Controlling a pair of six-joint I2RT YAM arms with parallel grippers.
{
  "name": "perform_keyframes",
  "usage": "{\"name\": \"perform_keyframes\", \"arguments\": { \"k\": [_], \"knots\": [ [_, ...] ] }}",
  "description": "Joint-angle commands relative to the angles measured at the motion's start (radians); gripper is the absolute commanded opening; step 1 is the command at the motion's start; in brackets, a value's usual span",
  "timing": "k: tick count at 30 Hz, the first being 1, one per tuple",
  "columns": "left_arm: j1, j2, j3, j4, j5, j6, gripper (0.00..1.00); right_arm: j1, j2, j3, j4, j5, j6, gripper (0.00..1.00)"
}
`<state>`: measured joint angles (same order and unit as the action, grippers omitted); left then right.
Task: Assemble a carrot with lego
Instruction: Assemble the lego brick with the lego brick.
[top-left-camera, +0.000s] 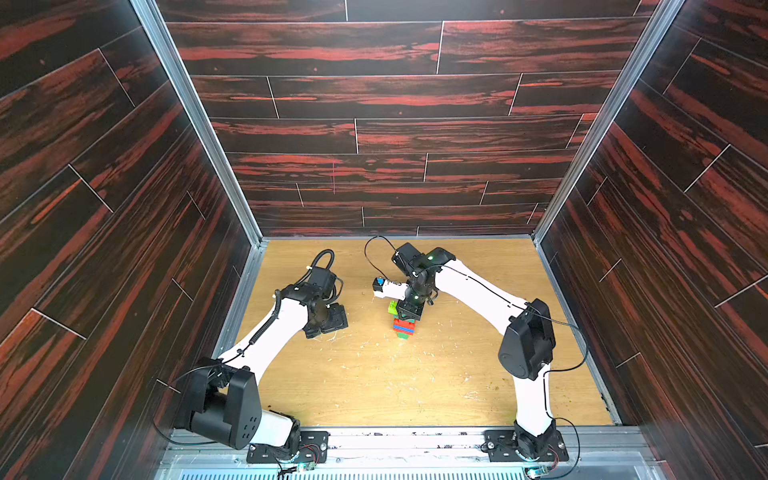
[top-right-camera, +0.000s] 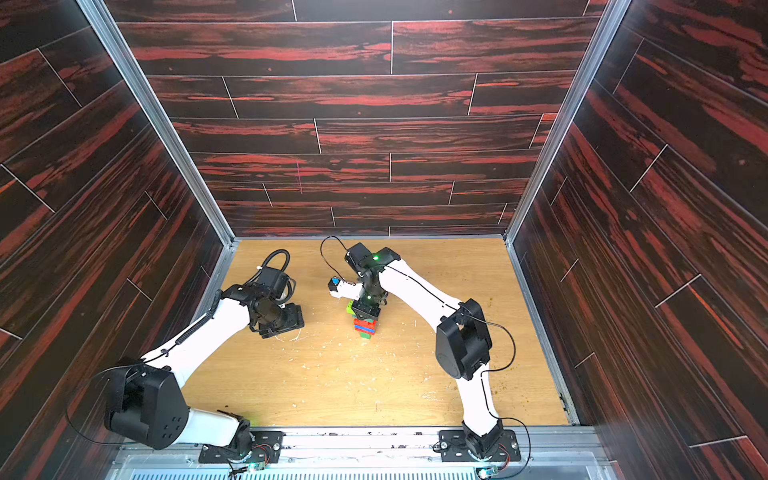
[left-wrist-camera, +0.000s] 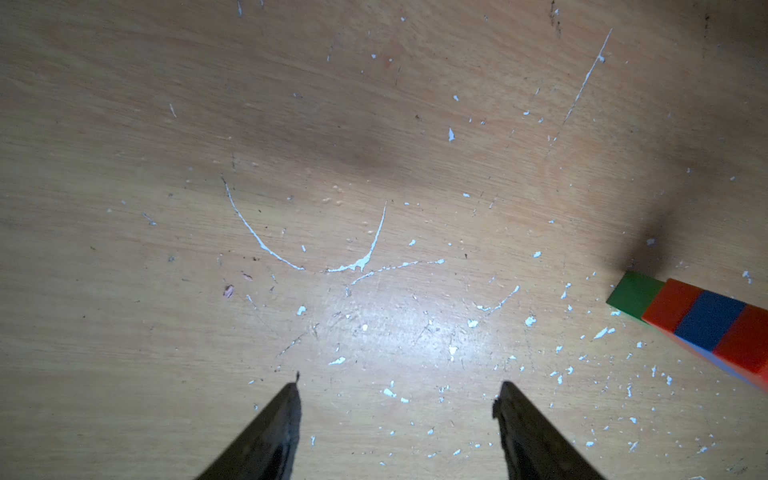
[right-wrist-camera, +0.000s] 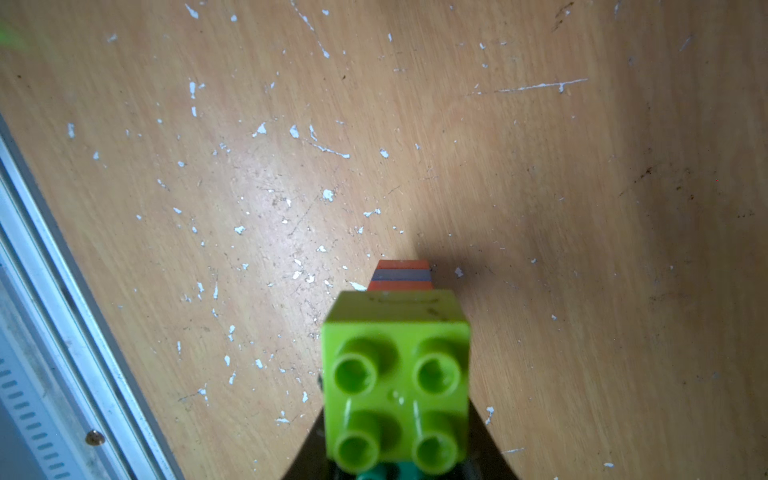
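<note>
A scratched, white-flecked wooden tabletop (top-left-camera: 374, 386) is lying under both arms. The left gripper (left-wrist-camera: 397, 390) is hanging just above it, jaws spread wide, gripping nothing. The right gripper (top-left-camera: 409, 312) is clamping the carrot (top-left-camera: 404, 328) upright near the tabletop's middle: red body, blue band, green tip pointing down. Its lime brick (right-wrist-camera: 395, 374) is blocking the bottom middle of the right wrist view.
</note>
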<state>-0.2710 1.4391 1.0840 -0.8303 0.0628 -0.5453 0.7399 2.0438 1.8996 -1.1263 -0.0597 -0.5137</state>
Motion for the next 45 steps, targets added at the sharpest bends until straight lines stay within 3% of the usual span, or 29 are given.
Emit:
{"name": "perform_keyframes", "arguments": {
  "k": [1, 15, 29, 45],
  "knots": [
    [0.008, -0.006, 0.023, -0.023, 0.0, 0.013, 0.76, -0.009, 0.064, -0.053, -0.023, 0.039, 0.051, 0.0],
    [0.018, 0.001, 0.017, -0.009, 0.006, 0.013, 0.76, 0.013, -0.069, -0.28, 0.148, 0.093, 0.128, 0.0],
    [0.02, 0.013, 0.019, 0.001, 0.011, 0.009, 0.76, 0.007, -0.075, -0.259, 0.127, 0.049, 0.254, 0.0],
    [0.02, 0.023, 0.013, 0.008, 0.02, 0.007, 0.76, 0.01, -0.054, -0.337, 0.046, 0.06, 0.088, 0.0]
  ]
}}
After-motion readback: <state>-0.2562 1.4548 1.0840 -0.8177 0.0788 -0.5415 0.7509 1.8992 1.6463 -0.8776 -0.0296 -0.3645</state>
